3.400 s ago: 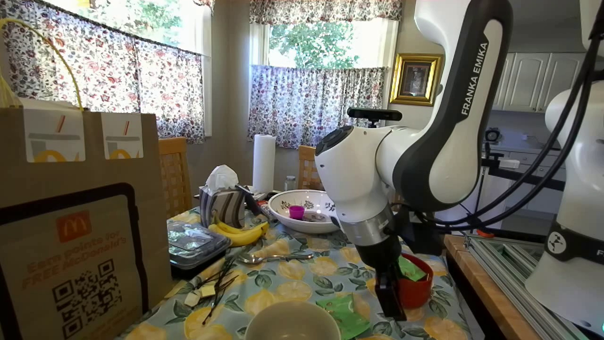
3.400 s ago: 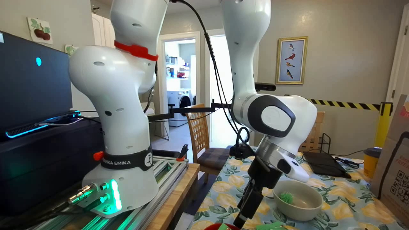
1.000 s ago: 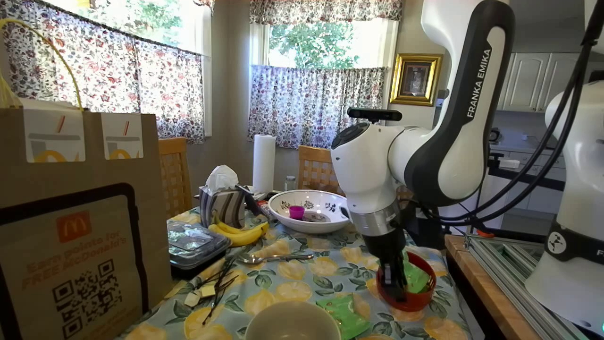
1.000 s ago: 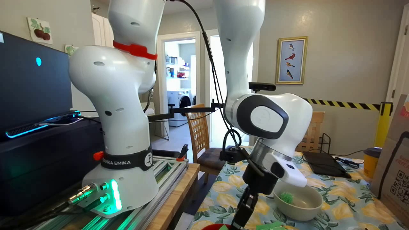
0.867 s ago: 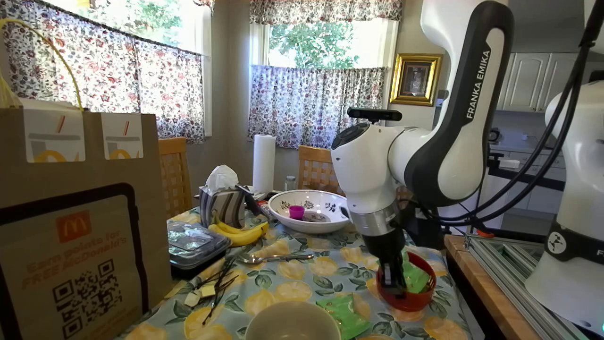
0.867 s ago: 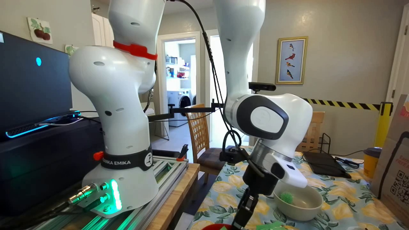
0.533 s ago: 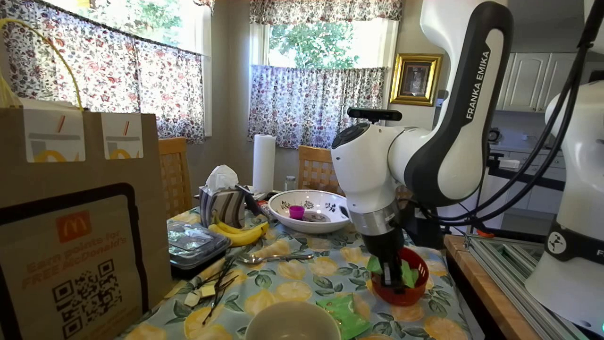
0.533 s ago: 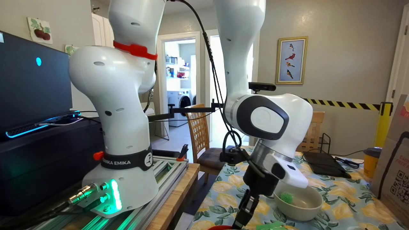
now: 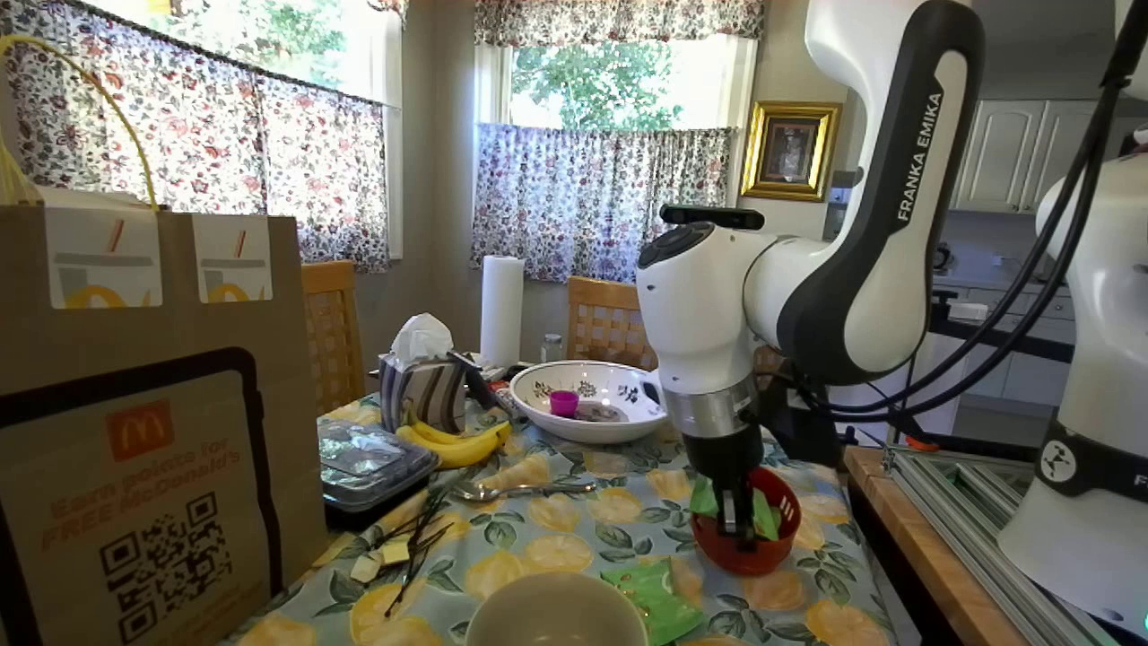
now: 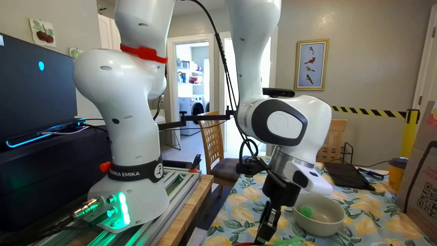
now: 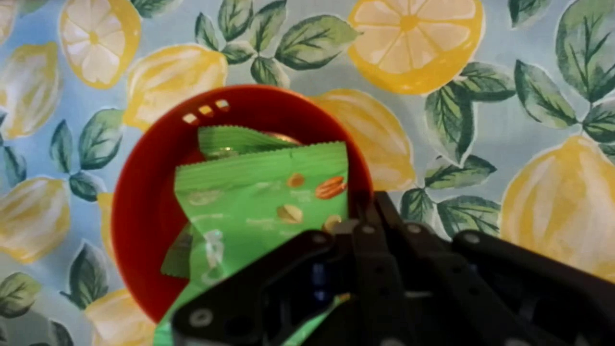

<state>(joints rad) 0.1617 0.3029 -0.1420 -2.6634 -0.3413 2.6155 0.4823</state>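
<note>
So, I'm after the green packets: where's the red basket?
In an exterior view, the red basket is low and right of centre, beside the loose green packet, its rim pinched in the gripper.

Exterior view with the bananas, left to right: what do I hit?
Paper bag → clear-lidded container → bananas → pink cup → loose green packet → red basket → robot base

Your jaws look matt black with shiny screw heads (image 11: pixel 201 317); you have a red bowl (image 11: pixel 146 206) of smooth plastic, a glossy, crimp-edged film packet (image 11: pixel 259 206), matt cloth (image 11: pixel 499 120) and a dull paper bag (image 9: pixel 170 377).
</note>
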